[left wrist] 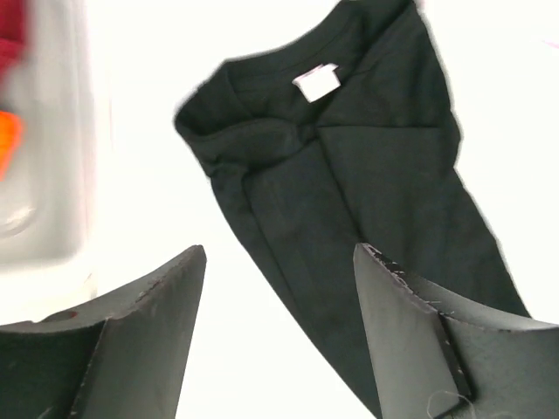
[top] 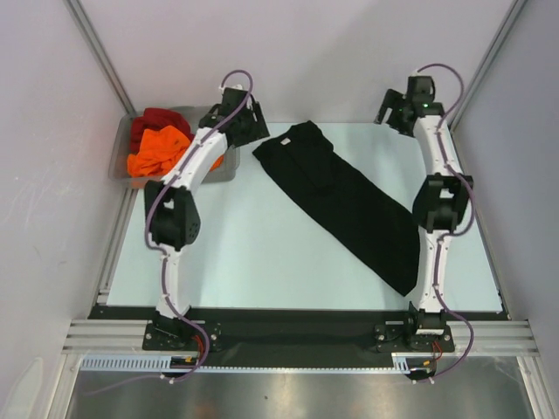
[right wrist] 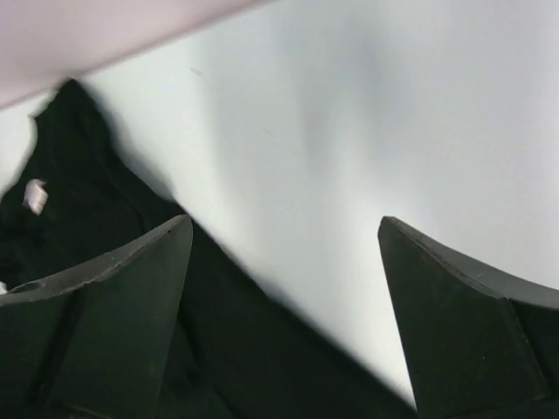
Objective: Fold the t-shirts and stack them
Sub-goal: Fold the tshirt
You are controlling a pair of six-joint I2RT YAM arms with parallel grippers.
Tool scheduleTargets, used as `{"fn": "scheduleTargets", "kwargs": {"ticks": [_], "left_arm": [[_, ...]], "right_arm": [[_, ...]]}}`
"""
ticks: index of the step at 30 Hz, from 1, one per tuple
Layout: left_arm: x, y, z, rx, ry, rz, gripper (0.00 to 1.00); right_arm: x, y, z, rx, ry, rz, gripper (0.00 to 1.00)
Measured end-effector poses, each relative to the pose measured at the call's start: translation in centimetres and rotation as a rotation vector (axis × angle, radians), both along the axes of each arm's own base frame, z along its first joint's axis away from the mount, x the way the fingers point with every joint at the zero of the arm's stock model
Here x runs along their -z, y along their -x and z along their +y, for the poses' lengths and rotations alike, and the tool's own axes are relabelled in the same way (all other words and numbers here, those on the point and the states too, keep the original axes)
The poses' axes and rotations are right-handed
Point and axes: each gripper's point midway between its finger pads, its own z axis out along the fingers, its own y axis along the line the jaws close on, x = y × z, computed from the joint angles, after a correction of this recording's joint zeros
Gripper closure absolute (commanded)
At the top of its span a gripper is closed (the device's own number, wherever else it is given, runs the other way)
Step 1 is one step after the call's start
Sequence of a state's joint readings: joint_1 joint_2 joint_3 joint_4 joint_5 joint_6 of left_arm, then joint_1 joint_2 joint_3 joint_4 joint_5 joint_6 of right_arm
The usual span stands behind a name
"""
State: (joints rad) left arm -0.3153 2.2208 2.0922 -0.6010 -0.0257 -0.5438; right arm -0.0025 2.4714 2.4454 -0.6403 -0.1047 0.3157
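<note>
A black t-shirt point(top: 345, 196), folded into a long strip, lies diagonally on the table from back centre to front right. Its collar with a white label point(left wrist: 316, 83) points to the back. My left gripper point(top: 253, 127) hovers open just left of the collar, with nothing between its fingers point(left wrist: 279, 249). Near the back right corner my right gripper point(top: 389, 112) is raised off the cloth and open point(right wrist: 285, 219), holding nothing; the black shirt point(right wrist: 105, 209) fills the lower left of its view. An orange t-shirt point(top: 157, 150) and a dark red t-shirt point(top: 155, 120) lie bunched in the bin.
The clear grey plastic bin point(top: 225, 166) stands at the back left corner, under my left arm, and shows as a pale wall point(left wrist: 44, 175) in the left wrist view. White enclosure walls close the left, back and right. Pale table surface point(top: 253, 253) spreads left of the shirt.
</note>
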Motion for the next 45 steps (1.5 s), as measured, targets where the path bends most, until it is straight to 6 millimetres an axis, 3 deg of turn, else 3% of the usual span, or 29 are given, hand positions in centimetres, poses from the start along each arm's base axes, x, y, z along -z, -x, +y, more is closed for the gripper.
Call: {"fn": "scheduleTargets", "kwargs": {"ticks": [2,4,6,9,12,14,16,19,21,25,28,31,36,45], "left_arm": [[-3.4,1.4,0.8,-0.004,-0.018,-0.035,0.29],[-6.4,3.5,1.4,0.004,-0.016,-0.065,0.33],[-8.4,6.2,1.9,0.015,-0.014,-0.085,0.37],[-9.3,10.9,1.7,0.057,-0.017,-0.085,0.41],[-7.7,16.9,-0.6,0.162,-0.011,-0.044,0.45],[-5.6,21.2,-2.4,0.252,-0.007,-0.006,0.46],[-3.0,25.6,-3.7,0.337,0.005,0.061,0.47],[-0.2,28.4,-3.1,0.365,-0.006,0.132,0.47],[0.2,28.7,-2.5,0.356,-0.020,0.152,0.46],[-1.2,28.9,-1.8,0.354,-0.020,0.108,0.46],[-3.0,29.3,-1.5,0.355,0.002,0.058,0.46],[-3.7,30.0,-1.1,0.355,0.015,0.030,0.46],[-2.9,30.6,-0.2,0.342,-0.004,0.054,0.46],[-2.7,29.8,1.4,0.288,-0.014,0.064,0.46]], "right_arm": [[-2.9,3.6,-2.2,0.050,0.070,0.051,0.07],[-5.4,8.1,-2.8,0.073,0.125,0.102,0.10],[-6.7,12.6,-2.0,0.069,0.174,0.149,0.13],[-6.8,19.7,1.2,-0.002,0.276,0.232,0.33],[-4.2,26.1,5.2,-0.136,0.348,0.329,0.51],[-1.4,30.2,7.3,-0.231,0.374,0.397,0.57],[1.5,34.0,7.9,-0.288,0.396,0.492,0.55],[4.5,37.6,8.5,-0.329,0.430,0.590,0.50],[5.8,39.6,9.5,-0.377,0.460,0.627,0.50],[7.3,41.0,12.0,-0.462,0.512,0.634,0.51],[8.7,41.1,12.7,-0.481,0.563,0.648,0.55],[10.0,41.1,12.6,-0.486,0.613,0.666,0.57],[11.2,40.7,11.6,-0.485,0.675,0.682,0.59],[13.1,39.9,9.8,-0.489,0.721,0.713,0.66]]}}
